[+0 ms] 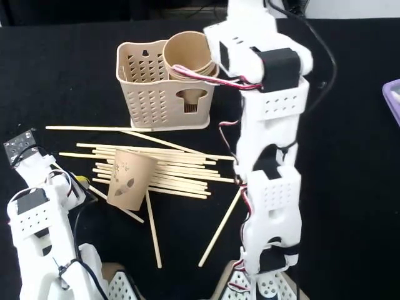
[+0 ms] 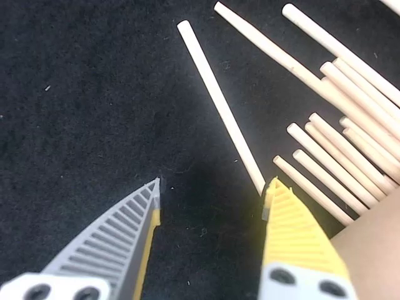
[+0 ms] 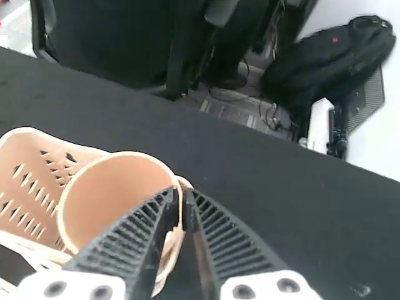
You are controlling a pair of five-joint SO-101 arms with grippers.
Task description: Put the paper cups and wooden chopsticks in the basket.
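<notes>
A beige perforated basket (image 1: 164, 94) stands at the back of the black table with paper cups (image 1: 187, 53) nested in its right end. My right gripper (image 3: 180, 194) is shut on the rim of the top paper cup (image 3: 112, 200), above the basket (image 3: 25, 181). Another paper cup (image 1: 128, 180) lies on its side on a spread of wooden chopsticks (image 1: 169, 167) in mid-table. My left gripper (image 2: 214, 187) is open, low over the cloth at the left end of the pile. One chopstick (image 2: 219, 103) ends at its yellow finger (image 2: 287, 219), and the lying cup (image 2: 375, 225) is beside it.
Loose chopsticks lie apart from the pile: one near the basket's front (image 1: 94, 129) and two angled toward the table's front (image 1: 220, 230). A purple container (image 1: 392, 94) shows at the right edge. A black bag (image 3: 331, 59) sits on the floor beyond the table.
</notes>
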